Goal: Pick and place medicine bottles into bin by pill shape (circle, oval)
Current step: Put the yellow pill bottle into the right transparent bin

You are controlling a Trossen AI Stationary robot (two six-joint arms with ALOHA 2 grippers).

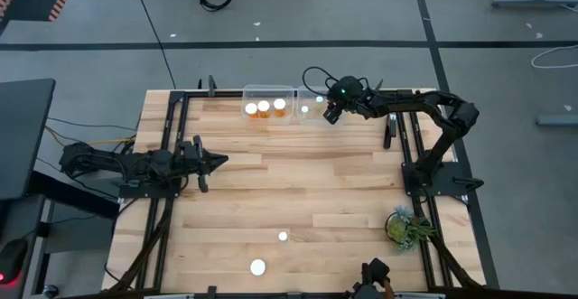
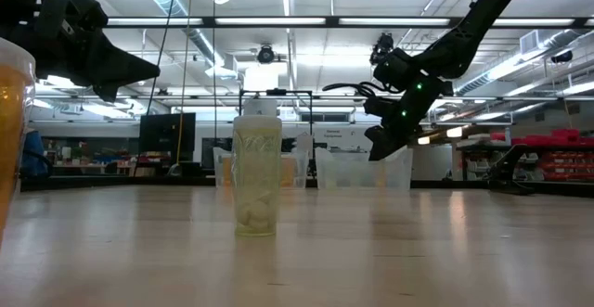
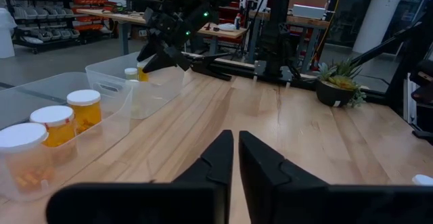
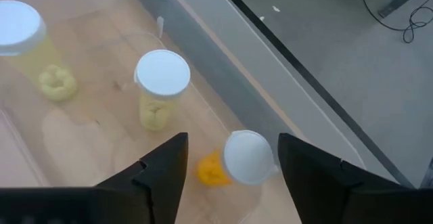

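I had the right gripper [image 1: 330,111] over the far edge of the table [image 1: 298,182], above the second clear bin [image 1: 312,106], its fingers spread wide with nothing clamped between them. Through the right wrist camera I looked straight down between those fingers at a small bottle [image 4: 238,162] with a white cap and bright orange pills, standing upright on the bin floor. Two more bottles [image 4: 160,87] stood upright beside it, both white-capped, with pale yellow pills showing through their walls.

From overhead I could only read caps: three white discs on orange bodies in the first bin [image 1: 268,103], just left of the one I was working over. The pill colours were lost up there. That view did give me what the wrist missed: two bottles left at the near edge, a small-capped one [image 1: 283,237] and a large-capped one [image 1: 258,266], well apart from the bins.

The low camera put one of them right in front of me, a pale translucent bottle [image 2: 256,175] standing upright, pills heaped at its bottom, with the bins far behind it.

My left gripper [image 1: 215,162] sat out over the left side of the table, fingers pressed together and holding nothing. Its wrist camera showed the three orange-filled bottles [image 3: 84,109] side-on through the first bin's wall. The plant [image 1: 406,227] stood at the right.
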